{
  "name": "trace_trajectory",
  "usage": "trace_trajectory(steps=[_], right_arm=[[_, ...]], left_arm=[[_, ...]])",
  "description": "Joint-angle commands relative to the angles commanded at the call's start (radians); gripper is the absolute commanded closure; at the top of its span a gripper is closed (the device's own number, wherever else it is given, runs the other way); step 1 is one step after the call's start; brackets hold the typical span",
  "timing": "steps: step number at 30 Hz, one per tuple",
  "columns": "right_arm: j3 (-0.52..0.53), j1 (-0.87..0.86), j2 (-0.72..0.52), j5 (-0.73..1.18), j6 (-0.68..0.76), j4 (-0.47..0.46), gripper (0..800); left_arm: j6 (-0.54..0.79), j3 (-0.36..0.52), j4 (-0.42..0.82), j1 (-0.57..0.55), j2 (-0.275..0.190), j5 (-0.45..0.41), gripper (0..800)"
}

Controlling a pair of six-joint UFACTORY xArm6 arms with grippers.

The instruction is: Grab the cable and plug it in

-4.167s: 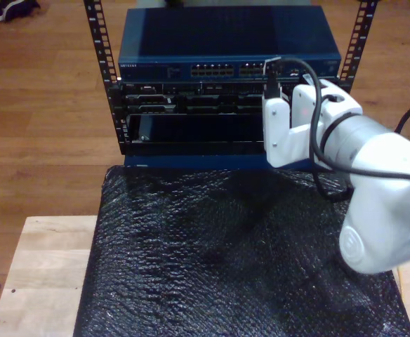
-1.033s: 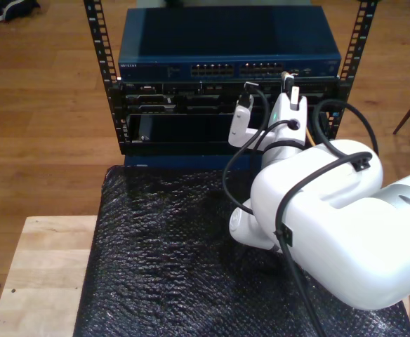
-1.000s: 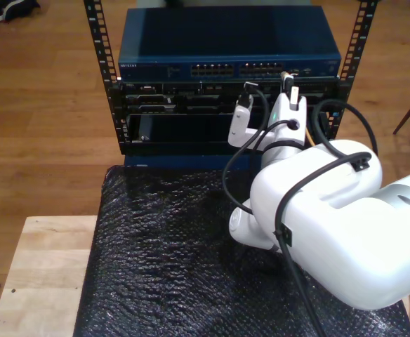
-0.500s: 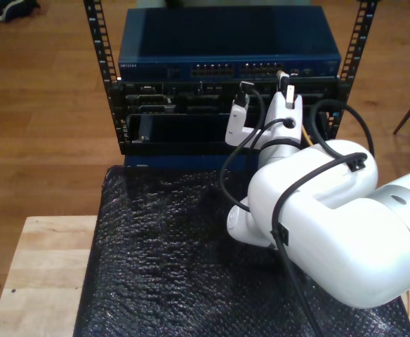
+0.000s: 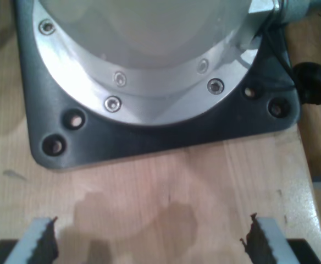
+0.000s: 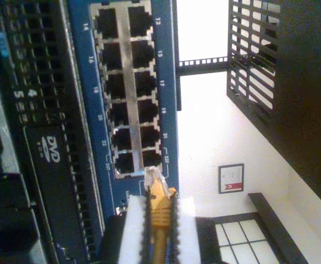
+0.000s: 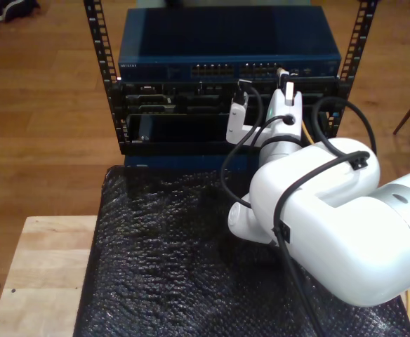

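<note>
White rounded arm [image 7: 331, 217], grey band at one joint, black cables [image 7: 282, 210] looped along it. Round silver base flange [image 5: 149, 60], screws, black mounting plate [image 5: 166, 132].

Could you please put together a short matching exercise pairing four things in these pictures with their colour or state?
Things:
1. cable
2. network switch
3. my first gripper
4. padded mat

Descriptions:
A. black, covering the table
B. yellow, held with its clear plug just short of the ports
C. jaws apart over bare wood
D. blue, at the top of the rack

Pairs: 1-B, 2-D, 3-C, 4-A
</note>
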Motion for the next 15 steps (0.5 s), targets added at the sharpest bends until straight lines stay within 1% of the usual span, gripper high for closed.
trace_trajectory(steps=[15], right_arm=[[-0.006, -0.018, 0.0, 0.012, -0.017, -0.025, 800]], left_arm=[[0.0, 0.0, 0.0, 0.0, 0.0, -0.002, 0]])
